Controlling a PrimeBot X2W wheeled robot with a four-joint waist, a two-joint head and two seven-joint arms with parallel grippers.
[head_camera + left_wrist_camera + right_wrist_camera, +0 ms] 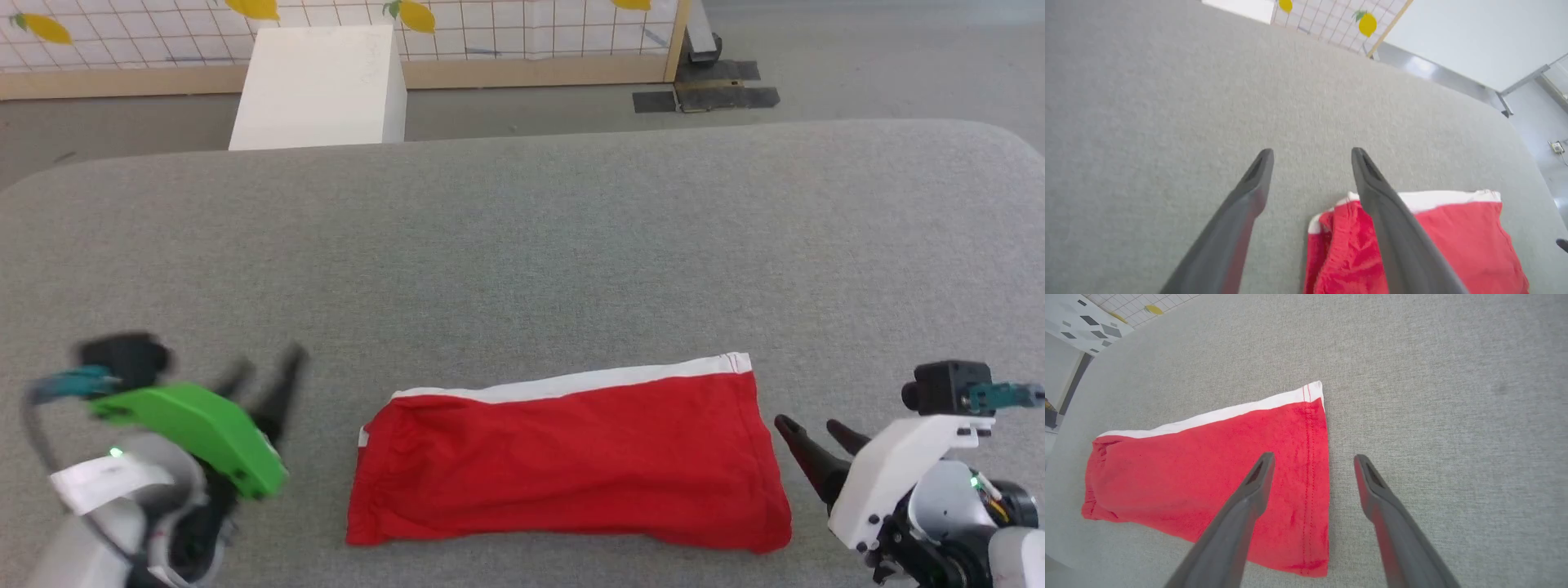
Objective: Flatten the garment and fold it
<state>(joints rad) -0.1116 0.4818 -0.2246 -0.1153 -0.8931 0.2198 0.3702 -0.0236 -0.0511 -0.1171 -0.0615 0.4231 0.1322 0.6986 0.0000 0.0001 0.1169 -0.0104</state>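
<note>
Garment [563,465] edges free, left pincer [268,363], right pincer [807,423] agape alongside

Looks like a robotics test lab or staged recording bay, not a home. At the centre, a broad table [522,245] covered in plain grey felt, rounded at the corners. Beyond the table's far edge: bare grey floor [898,73], a plain white box [322,86], a wood-framed partition [531,41] papered with a grid and lemon pictures, dark tape patches [706,98] stuck down by its foot. At the table's near edge, a robot's left gripper [1311,153] and right gripper [1313,456], fingers spread. Past the table's far right corner, blank white wall panels [1474,41] and a wall socket [1557,147].
</note>
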